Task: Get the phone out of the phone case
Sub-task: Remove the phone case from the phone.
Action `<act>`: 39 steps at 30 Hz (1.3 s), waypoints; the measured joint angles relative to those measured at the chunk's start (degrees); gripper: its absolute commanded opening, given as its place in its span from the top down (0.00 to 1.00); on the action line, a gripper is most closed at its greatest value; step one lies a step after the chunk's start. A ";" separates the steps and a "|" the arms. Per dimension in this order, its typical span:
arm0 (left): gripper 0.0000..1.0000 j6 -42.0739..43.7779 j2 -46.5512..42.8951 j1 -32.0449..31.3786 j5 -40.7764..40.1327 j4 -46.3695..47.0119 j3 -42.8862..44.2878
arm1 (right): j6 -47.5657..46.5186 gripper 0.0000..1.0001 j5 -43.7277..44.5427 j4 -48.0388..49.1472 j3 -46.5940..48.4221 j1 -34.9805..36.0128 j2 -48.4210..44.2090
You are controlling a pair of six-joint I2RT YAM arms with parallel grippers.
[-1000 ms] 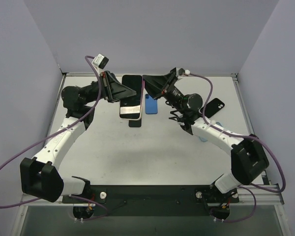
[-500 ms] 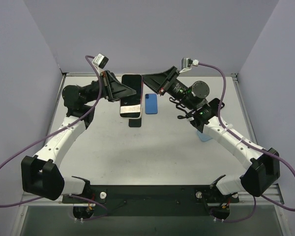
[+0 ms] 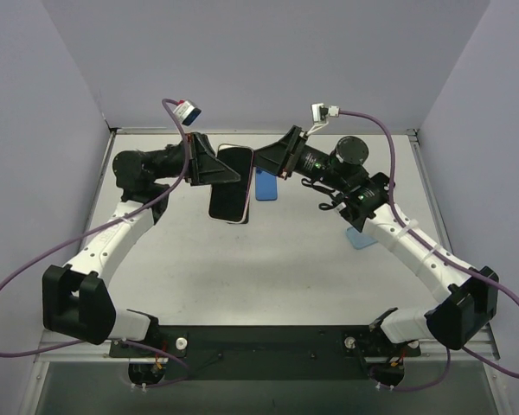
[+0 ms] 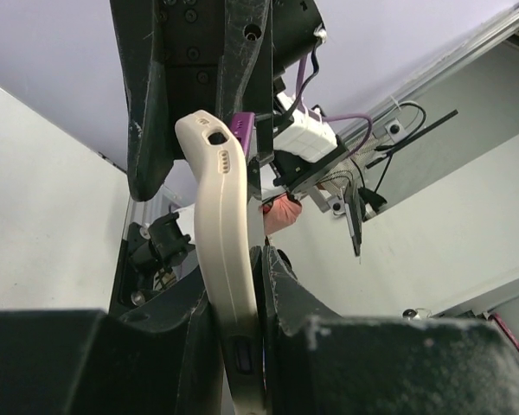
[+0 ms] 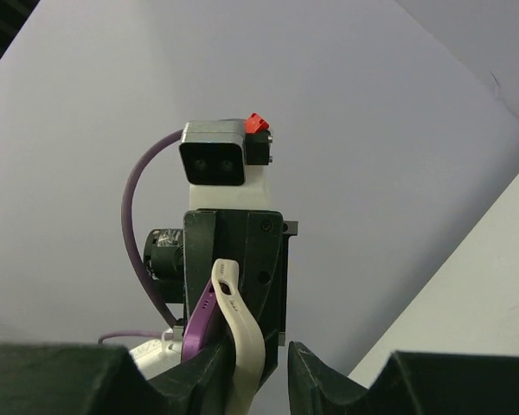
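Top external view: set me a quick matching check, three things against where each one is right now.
Things:
1. cream-cased phone
2. blue flat item
3. pale blue piece

Places:
A. flat on the table, beside the right forearm
B. gripped in the left claw, held up off the table
C. flat on the table, near the tip of the right claw

Pairs: 1-B, 2-C, 3-A

Phone case (image 4: 223,259) cream; phone (image 5: 200,326) edge purple; second case (image 3: 266,188) blue; cables (image 5: 131,226) purple; table (image 3: 268,277) white.
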 measured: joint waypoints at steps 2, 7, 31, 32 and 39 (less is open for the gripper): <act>1.00 -0.13 0.35 0.00 1.31 1.07 -0.11 | -0.92 0.76 -1.20 -1.70 0.57 0.00 0.09; 1.00 -0.09 0.74 0.00 3.21 3.30 -0.83 | -1.73 1.00 -4.46 -3.08 1.46 0.04 0.33; 0.07 19.58 4.94 -3.17 -8.66 -19.93 -14.86 | -3.96 1.00 6.01 -27.21 -3.72 -1.51 4.70; 0.07 21.24 4.94 -3.63 -9.49 -22.38 -15.04 | -4.76 1.00 7.10 -29.68 -3.15 -1.51 5.03; 0.06 34.18 4.68 -4.17 -16.44 -35.50 -16.26 | -10.78 1.00 13.33 -45.70 5.22 -0.66 9.60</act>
